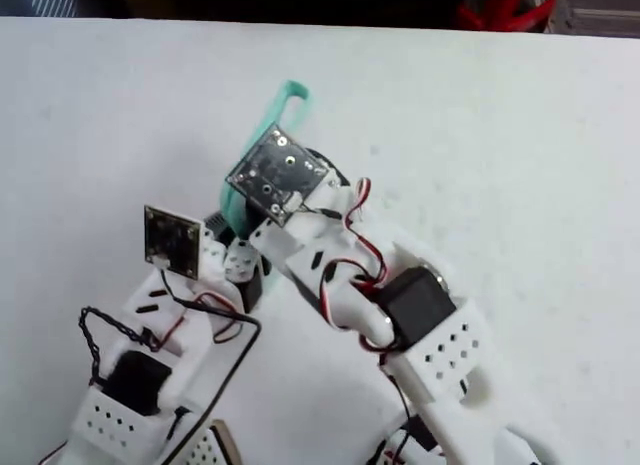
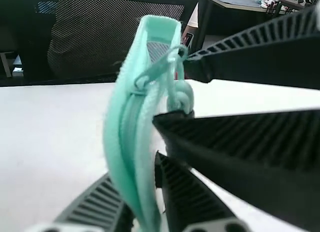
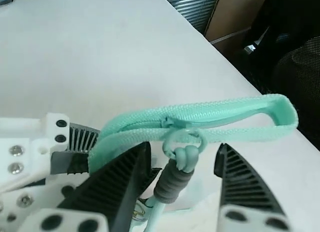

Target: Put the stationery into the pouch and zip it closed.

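Observation:
A mint-green pouch (image 2: 131, 142) stands on edge above the white table, its top end looped over (image 3: 280, 115). My left gripper (image 2: 137, 184) is shut on the pouch's lower end. The zipper slider (image 3: 167, 123) sits partway along the teeth, and a cord with a knot (image 3: 184, 154) and a grey sleeve (image 3: 171, 186) hangs from it. My right gripper (image 3: 184, 148) is open, one finger on either side of that cord, the sleeve lying close to one finger (image 3: 117, 184). In the high view both arms meet over the pouch (image 1: 290, 93), whose body is hidden under them.
The white table (image 1: 520, 135) spreads wide on every side of the arms. A black mesh chair (image 2: 90, 37) stands beyond the table's far edge. A wooden piece (image 1: 226, 445) sits at the near edge by the left arm's base.

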Controlling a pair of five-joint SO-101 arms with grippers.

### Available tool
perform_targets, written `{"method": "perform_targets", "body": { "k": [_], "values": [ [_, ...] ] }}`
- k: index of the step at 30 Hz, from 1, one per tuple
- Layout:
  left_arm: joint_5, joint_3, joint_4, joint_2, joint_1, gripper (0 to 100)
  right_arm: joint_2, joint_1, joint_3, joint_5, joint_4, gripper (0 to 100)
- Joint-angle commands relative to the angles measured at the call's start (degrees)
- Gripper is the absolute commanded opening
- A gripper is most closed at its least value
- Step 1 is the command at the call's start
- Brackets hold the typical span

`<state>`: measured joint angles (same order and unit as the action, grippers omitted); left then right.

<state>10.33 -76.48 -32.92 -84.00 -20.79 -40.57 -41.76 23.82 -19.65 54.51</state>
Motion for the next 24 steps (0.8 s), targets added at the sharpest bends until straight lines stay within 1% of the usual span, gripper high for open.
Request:
{"method": "perform_targets", "body": {
  "k": [1,2,5,6,7,10,14,18,24],
  "values": [
    [0.1,1.1,-0.5,0.6,-1.1,2,1.1,0.9,-0.3,-0.7,-3.4,17.7],
    [0.1,1.1,-0.6,0.6,-1.0,2,1.4,0.9,-0.4,-1.7,-4.3,14.9],
    [0.1,1.1,-0.7,0.6,-1.1,2,2.5,0.9,-0.4,-9.1,-6.1,2.0],
    [0.1,1.1,-0.7,0.6,-1.1,2,3.0,0.9,-0.4,-10.1,-6.2,1.2],
    [0.1,1.1,-0.7,0.6,-1.1,2,3.3,1.1,-0.4,-10.3,-6.2,2.9],
    [0.1,1.1,-0.7,0.6,-1.1,2,2.9,3.7,-0.8,-10.4,-6.1,1.9],
    [0.1,1.1,-0.7,0.6,-1.1,2,-0.3,9.0,-3.3,-10.3,-6.5,1.9],
    [0.1,1.1,-0.7,0.6,-1.1,2,-0.7,11.6,-3.8,-10.3,-10.0,1.9],
    [0.1,1.0,-0.8,0.6,-1.1,2,2.6,14.9,-3.7,-10.3,-15.4,1.9]
  ]
}}
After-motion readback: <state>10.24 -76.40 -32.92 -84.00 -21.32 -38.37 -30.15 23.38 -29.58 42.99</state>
